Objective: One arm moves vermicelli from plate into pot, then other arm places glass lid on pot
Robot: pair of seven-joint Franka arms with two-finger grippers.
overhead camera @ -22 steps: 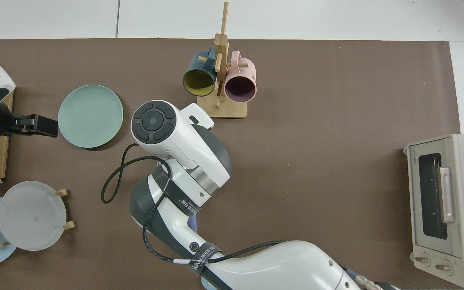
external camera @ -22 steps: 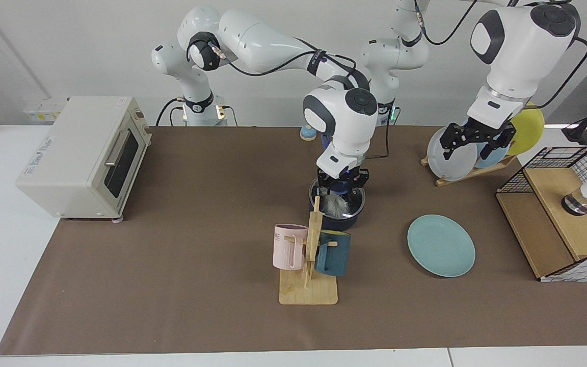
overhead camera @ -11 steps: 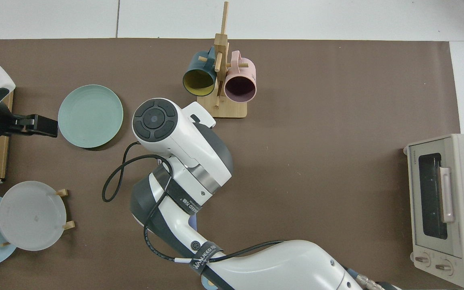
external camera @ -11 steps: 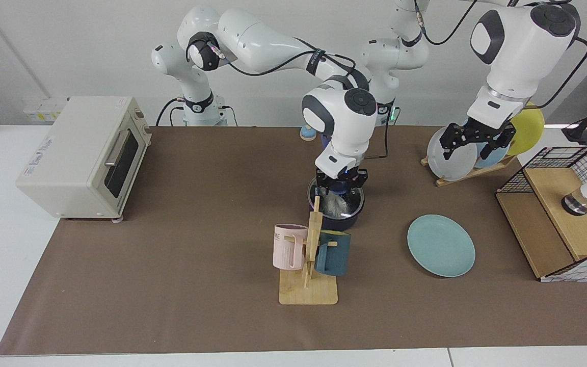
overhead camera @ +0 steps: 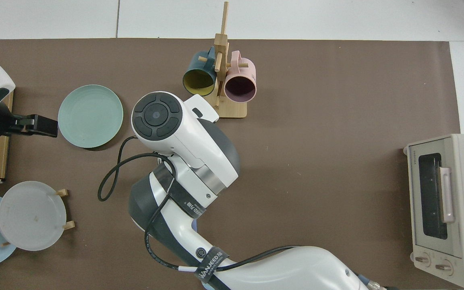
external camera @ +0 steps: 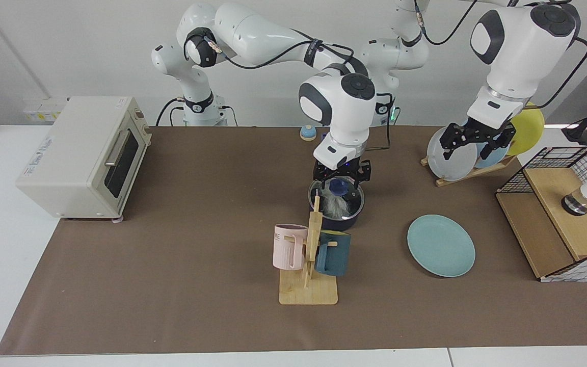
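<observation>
Directly under the right gripper (external camera: 342,176) sits the pot (external camera: 336,220), the glass lid (external camera: 337,193) resting on its rim and its blue knob just below the spread fingertips, which hold nothing. The vermicelli (external camera: 334,205) lies inside, under the lid. The plate (external camera: 441,245) is bare, well off to one side, nearer the left gripper (external camera: 478,142), which waits open in front of the plate rack (external camera: 469,172).

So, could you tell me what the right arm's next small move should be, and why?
Probably lift straight up and clear. The glass lid sits on the pot over the vermicelli, and the right pincer hangs open just above its knob. The left pincer waits by the plate rack.
</observation>
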